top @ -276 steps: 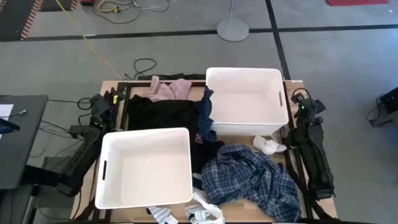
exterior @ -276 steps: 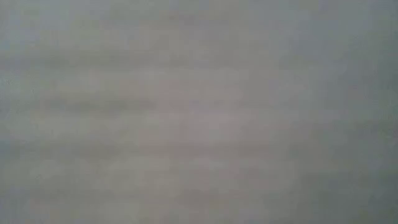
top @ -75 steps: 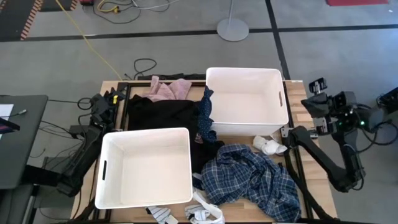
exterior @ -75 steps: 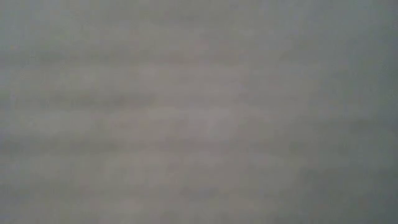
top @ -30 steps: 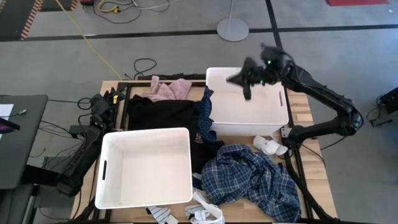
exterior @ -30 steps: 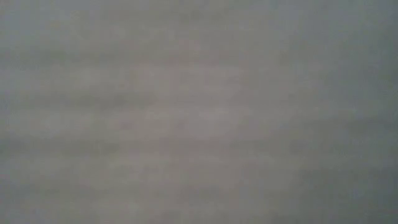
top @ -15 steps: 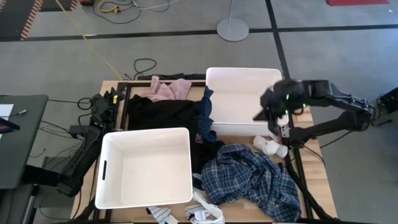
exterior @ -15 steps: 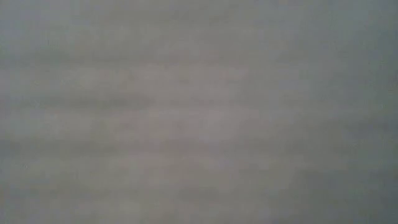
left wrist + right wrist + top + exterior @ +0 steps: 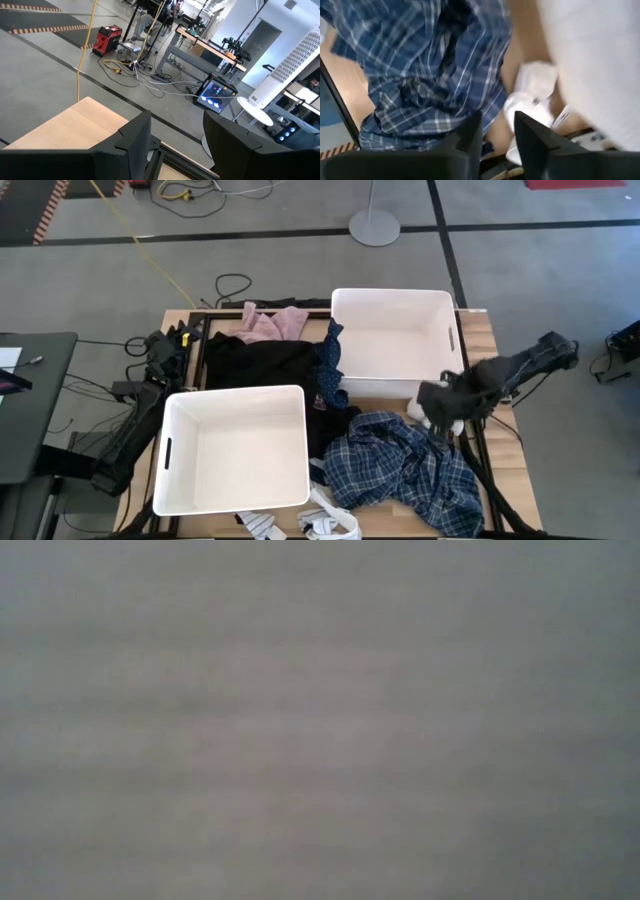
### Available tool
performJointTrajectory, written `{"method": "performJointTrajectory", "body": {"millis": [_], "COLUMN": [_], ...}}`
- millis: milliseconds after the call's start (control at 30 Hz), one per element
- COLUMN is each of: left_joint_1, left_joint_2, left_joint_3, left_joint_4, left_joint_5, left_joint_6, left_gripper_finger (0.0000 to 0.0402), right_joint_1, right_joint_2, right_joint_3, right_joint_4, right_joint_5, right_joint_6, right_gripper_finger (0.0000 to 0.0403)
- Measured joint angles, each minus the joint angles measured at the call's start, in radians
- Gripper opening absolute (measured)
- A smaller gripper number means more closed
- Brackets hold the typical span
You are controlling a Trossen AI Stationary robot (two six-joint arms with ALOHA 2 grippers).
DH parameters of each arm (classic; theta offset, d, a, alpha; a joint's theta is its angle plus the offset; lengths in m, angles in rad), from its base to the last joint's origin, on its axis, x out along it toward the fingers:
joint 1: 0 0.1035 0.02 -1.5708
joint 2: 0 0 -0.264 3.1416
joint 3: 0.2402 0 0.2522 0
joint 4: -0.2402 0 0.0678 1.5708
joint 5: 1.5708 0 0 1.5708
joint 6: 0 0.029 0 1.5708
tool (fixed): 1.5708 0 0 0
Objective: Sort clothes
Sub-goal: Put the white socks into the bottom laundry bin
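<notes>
No readable brand or label anywhere that I can make out. The low view is just a grey blur, so nothing from there.

The plaid shirt (image 9: 405, 470) is a crumpled blue-and-white heap at the near right of the table (image 9: 497, 355), right in front of the far bin (image 9: 395, 343). The white sock (image 9: 432, 416) is bunched up just beside the shirt's far edge, tucked against the near right corner of that bin. The black garment (image 9: 262, 363) is spread flat at the far left, with the pink garment (image 9: 272, 325) wadded up on its far edge. The dark blue piece (image 9: 331, 370) hangs between the black garment and the far bin, touching the bin's left wall. Striped socks (image 9: 325, 523) lie at the near edge, next to the near bin (image 9: 236, 448).

The right hand (image 9: 437, 398) is well above the white sock, and its fingers (image 9: 470, 132) are slightly apart with nothing between them. The left hand (image 9: 175, 137) is parked off the table's left side, fingers spread, gripping nothing.
</notes>
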Motion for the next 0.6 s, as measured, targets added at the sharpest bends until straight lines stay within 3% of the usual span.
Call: {"method": "performJointTrajectory", "body": {"millis": [267,600], "left_joint_1": [0.000,0.000], "left_joint_2": [0.000,0.000], "left_joint_3": [0.000,0.000], "left_joint_4": [0.000,0.000], "left_joint_5": [0.000,0.000], "left_joint_6": [0.000,0.000], "left_gripper_finger": [0.0176,0.0176], "right_joint_1": [0.226,0.383], "right_joint_2": [-0.001,-0.001], "right_joint_3": [-0.136,-0.266], "right_joint_4": [0.046,0.080], "right_joint_5": [0.055,0.071], "right_joint_6": [0.319,0.572], "right_gripper_finger": [0.0200,0.0195]}}
